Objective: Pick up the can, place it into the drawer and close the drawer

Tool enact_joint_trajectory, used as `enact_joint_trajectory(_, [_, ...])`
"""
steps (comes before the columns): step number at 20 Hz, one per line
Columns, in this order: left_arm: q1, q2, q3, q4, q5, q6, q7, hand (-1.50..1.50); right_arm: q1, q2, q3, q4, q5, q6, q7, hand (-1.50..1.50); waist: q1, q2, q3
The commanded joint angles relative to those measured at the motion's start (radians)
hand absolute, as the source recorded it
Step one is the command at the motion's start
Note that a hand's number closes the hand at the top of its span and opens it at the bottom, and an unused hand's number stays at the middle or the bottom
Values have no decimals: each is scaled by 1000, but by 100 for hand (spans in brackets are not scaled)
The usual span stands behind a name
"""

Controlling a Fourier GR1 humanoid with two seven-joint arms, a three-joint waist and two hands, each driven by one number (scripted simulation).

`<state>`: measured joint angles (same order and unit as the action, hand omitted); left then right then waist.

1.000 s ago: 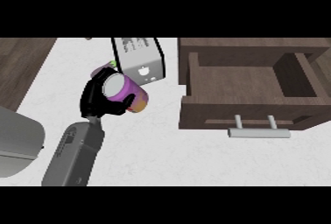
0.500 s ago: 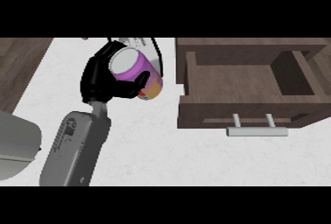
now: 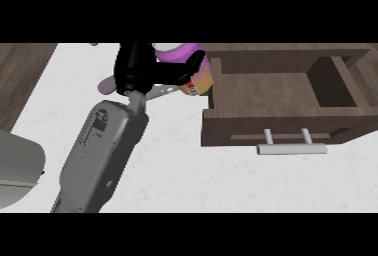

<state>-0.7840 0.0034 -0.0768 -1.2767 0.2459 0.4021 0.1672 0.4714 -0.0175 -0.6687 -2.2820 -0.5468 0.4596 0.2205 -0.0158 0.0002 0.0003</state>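
My left robot hand is curled round the can, holding it above the bench just beside the open drawer's left wall. I should carry it right, clear of that wall, before lowering. The can looks tilted, long axis slanting, purple end up-left, though my fingers hide much.

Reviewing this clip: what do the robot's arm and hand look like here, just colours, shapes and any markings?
One arm shows, coming in from the lower edge at the view's left. Its forearm is a long, flat-sided grey casing with rounded corners and a faint recessed panel line near the wrist end. A narrow grey wrist link joins it to the left hand, which is glossy black with thick rounded fingers. No cables are visible, but the forearm has dark markings near the wrist end.
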Motion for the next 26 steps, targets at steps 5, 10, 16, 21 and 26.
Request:
enact_joint_trajectory(5, [-192, -3, -42, 155, 41, 95, -1, 150, -53, -61, -45, 42, -51, -7, 39, -150, -5, 2, 0])
enact_joint_trajectory(10, [-325, -3, -62, 251, 49, 158, -8, 150, -78, -6, -12, 99, 67, 44, -32, -150, -8, 4, 1])
enact_joint_trajectory(16, [-460, -3, -155, 421, 199, 273, -65, 150, -81, -7, 4, 5, 15, -5, 54, -150, -34, 7, 1])
enact_joint_trajectory(21, [-539, -3, -127, 558, 244, 209, -120, 150, -71, 17, 3, 37, 41, 26, 12, -150, -29, 8, 1])
enact_joint_trajectory(26, [-572, -3, -221, 594, 371, 256, -156, 150, -63, 17, 51, -38, 59, -38, 44, -150, -40, 8, 1])
